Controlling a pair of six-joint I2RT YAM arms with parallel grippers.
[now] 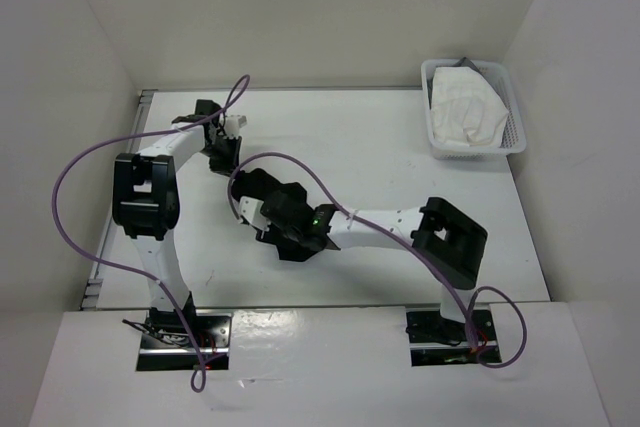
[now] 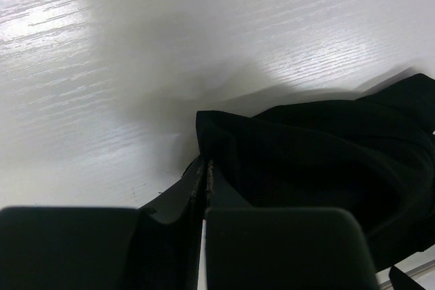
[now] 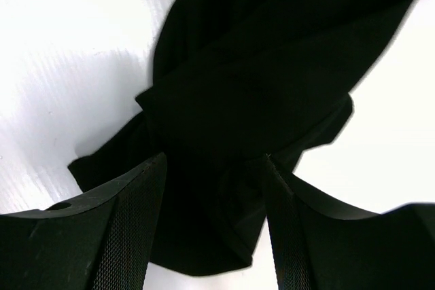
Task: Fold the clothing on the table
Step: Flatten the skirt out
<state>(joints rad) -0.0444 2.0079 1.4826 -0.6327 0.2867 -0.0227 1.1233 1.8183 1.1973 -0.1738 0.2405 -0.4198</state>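
I saw the clothing [image 3: 258, 86], a plain matte black fabric, bunched into soft folds rather than spread flat. It lay on the white, faintly grained table [image 1: 350, 127], left of the middle.

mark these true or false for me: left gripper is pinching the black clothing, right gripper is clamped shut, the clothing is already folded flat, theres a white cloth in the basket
1. The left gripper is pinching the black clothing. True.
2. The right gripper is clamped shut. False: its fingers stand apart, one on each side of the fabric.
3. The clothing is already folded flat. False: it lies bunched and creased on the table.
4. A white cloth is in the basket. True: the basket sits at the table's far right corner.
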